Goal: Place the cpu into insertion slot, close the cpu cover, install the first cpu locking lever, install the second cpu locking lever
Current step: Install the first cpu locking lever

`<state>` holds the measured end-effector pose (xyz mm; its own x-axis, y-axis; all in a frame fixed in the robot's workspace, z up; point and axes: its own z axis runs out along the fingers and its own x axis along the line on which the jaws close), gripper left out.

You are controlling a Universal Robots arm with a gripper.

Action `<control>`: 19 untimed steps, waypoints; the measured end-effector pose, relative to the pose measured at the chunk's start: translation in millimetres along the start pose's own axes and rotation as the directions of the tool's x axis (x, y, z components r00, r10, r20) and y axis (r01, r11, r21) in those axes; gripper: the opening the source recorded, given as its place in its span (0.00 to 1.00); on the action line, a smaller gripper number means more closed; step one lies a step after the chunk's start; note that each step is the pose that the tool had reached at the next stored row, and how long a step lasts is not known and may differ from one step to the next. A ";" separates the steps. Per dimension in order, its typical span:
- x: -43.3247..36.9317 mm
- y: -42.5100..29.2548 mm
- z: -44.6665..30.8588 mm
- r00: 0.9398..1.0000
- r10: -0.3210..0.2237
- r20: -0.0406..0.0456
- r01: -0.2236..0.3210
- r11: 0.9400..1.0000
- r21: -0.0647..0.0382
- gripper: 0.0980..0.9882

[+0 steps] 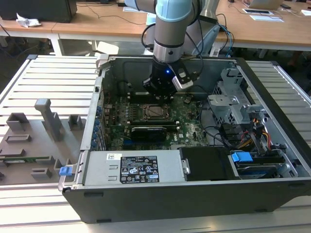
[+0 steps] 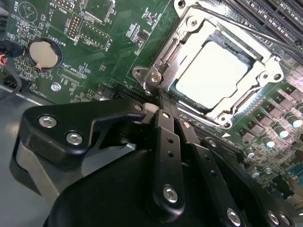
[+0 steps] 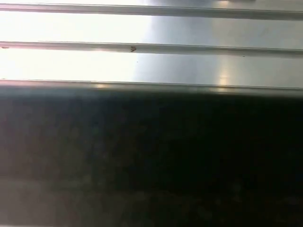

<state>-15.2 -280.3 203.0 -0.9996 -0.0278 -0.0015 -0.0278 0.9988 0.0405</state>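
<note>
The open computer case (image 1: 194,145) lies on its side on the slatted metal table (image 1: 48,77), so the green motherboard (image 1: 189,127) faces up and the arm can come straight down into it. The case walls ring the board on all sides; a power supply box (image 1: 131,167) and a drive cage (image 1: 233,104) close off two edges, leaving the middle of the board as the main open room.

The gripper (image 1: 159,93) hangs low inside the case, just above the socket (image 1: 154,111) in the exterior view. In the second wrist view the gripper (image 2: 163,106) has its two black fingers (image 2: 169,142) drawn close together with nothing between them, their tips right at the hinge corner of the socket frame.

The cpu (image 2: 213,75) already sits flat in the insertion slot (image 2: 187,101), its pale face showing through the window of the cpu cover (image 2: 265,71), which looks to be lying down over it. A thin locking lever (image 2: 246,29) runs along the far edge of the cover, beside the long black memory slots (image 2: 279,19). A round coin battery (image 2: 43,53) sits well apart on the board.
</note>
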 end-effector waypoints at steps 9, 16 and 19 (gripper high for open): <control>1.5 -14.5 -8.2 1.000 0.000 -0.002 0.000 0.999 0.046 0.01; 2.1 -28.5 -8.8 1.000 0.000 -0.003 0.000 0.997 0.076 0.01; 2.1 -28.3 -15.9 1.000 0.000 -0.003 0.000 0.997 0.076 0.01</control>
<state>-16.5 -309.2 217.8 -0.9996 -0.0278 0.0010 -0.0278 0.9990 -0.0360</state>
